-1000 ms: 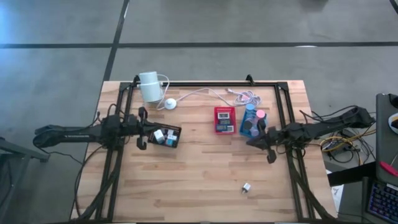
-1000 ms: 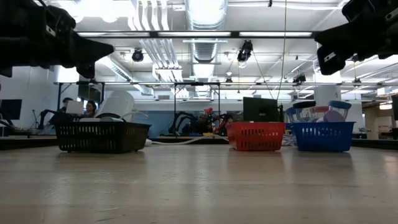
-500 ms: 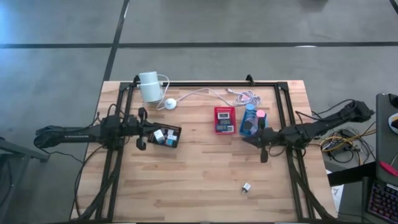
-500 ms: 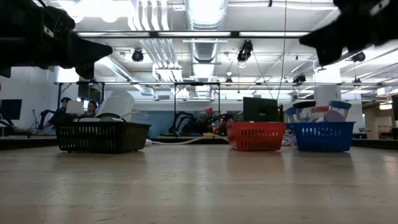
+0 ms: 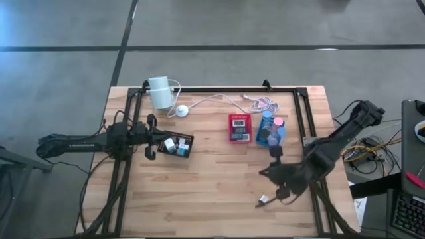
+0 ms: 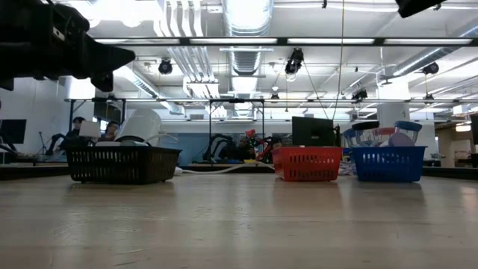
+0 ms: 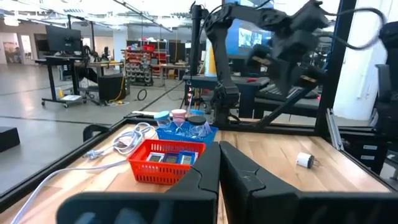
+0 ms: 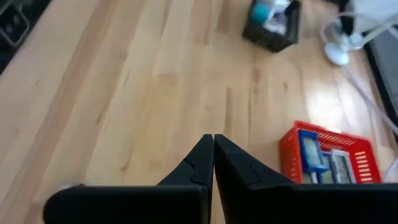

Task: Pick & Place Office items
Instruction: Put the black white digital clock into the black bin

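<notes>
The office items lie in three trays: a black tray [image 5: 178, 145] at the left, a red tray [image 5: 240, 127] and a blue tray [image 5: 270, 129] right of centre. One small white item [image 5: 263, 198] lies loose on the wood near the front right. My left gripper [image 5: 154, 137] is shut, level, just left of the black tray and above the table. My right gripper [image 5: 267, 176] is shut, slanting down over the bare wood just beyond the loose white item; in its wrist view its fingertips [image 8: 213, 140] hold nothing.
A white cylinder [image 5: 159, 91] with a round puck [image 5: 181, 111] and a white cable [image 5: 226, 99] lies at the far edge. A black frame [image 5: 302, 119] runs around the table. Bare wood spans the middle and the near left.
My right gripper has swung from beside the blue tray toward the table's near edge, rising out of the low view, turning and tipping its fingers downward; it stays shut. It now hangs near the loose white item.
</notes>
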